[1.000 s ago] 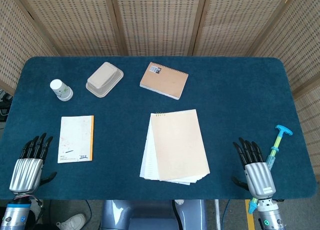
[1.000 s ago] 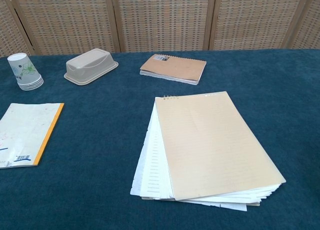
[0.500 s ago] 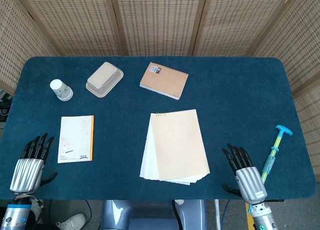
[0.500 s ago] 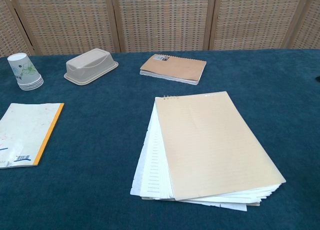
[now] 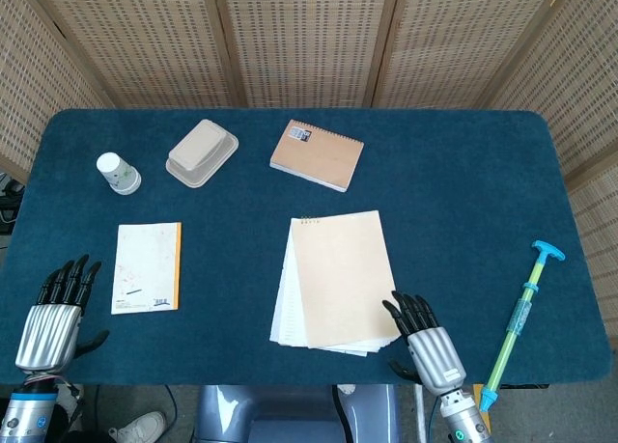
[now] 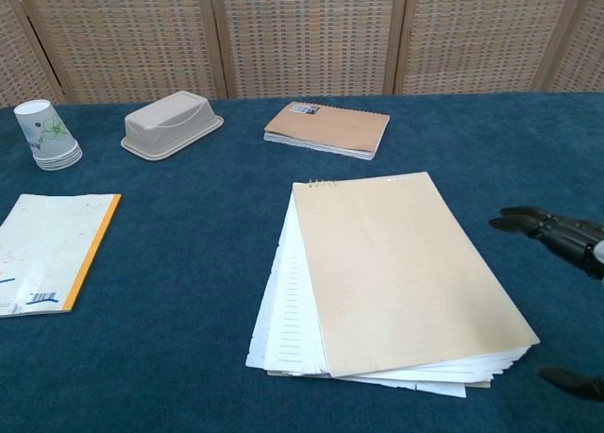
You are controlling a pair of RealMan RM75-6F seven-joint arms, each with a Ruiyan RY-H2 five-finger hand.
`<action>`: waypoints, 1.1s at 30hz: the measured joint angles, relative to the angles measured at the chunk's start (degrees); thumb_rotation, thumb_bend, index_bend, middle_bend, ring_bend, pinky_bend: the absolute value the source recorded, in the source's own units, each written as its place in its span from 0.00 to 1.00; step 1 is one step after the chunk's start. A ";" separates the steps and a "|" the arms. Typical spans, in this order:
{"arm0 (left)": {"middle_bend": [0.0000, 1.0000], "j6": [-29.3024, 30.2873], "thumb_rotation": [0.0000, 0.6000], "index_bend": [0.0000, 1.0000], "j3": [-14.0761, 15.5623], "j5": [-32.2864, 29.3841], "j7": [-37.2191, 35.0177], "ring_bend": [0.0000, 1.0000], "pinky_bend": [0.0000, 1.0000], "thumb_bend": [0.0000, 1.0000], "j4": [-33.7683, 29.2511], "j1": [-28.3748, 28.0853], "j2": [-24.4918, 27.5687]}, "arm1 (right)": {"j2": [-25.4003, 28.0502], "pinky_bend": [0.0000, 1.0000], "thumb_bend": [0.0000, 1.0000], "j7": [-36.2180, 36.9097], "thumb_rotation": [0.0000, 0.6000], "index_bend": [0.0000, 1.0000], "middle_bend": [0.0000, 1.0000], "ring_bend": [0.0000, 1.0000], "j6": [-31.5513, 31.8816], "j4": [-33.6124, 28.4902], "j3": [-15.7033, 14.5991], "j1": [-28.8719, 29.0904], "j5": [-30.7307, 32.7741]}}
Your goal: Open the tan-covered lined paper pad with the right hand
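Now, from the head view, the right hand (image 5: 432, 345) has slid leftward along the bottom edge of the frame, from beside the blue-and-green syringe-like tool (image 5: 520, 313) at lower right to just beside the lower right corner of the tan-covered lined paper pad (image 5: 345, 279). It is empty, its fingers spread and pointing up the frame, their tips right at the pad's corner; whether they touch it I cannot tell. I judge this as the approach to the opening step: the cover lies flat and shut over the fanned white sheets in the centre of the frame. The left hand (image 5: 54, 319) sits at lower left, also empty with fingers apart, near the orange-edged notebook (image 5: 147, 267) but apart from it. A paper cup (image 5: 117, 173) and a beige lidded container (image 5: 202, 152) stand at upper left, a spiral-bound brown notebook (image 5: 317, 154) at top centre, all well apart from the pad; nothing blocks the hand's path.

Next, in the chest view, the right hand (image 6: 563, 235) has come into the frame at the right edge, dark fingertips reaching left toward the pad (image 6: 401, 268), with blue cloth between them. The loose sheets splayed under the cover may lift with it, in my judgement.
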 measured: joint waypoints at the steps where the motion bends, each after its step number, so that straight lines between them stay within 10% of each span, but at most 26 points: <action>1: 0.00 0.02 1.00 0.00 -0.01 0.00 -0.04 0.00 0.09 0.08 0.02 0.01 0.03 | -0.20 0.00 0.37 -0.09 1.00 0.02 0.00 0.00 -0.12 0.16 -0.06 0.01 0.09; 33: 0.00 0.13 1.00 0.00 -0.10 0.01 -0.23 0.00 0.09 0.09 0.02 0.04 0.06 | -9.66 0.00 0.37 -5.01 1.00 0.02 0.00 0.00 -7.22 5.63 3.04 3.42 9.53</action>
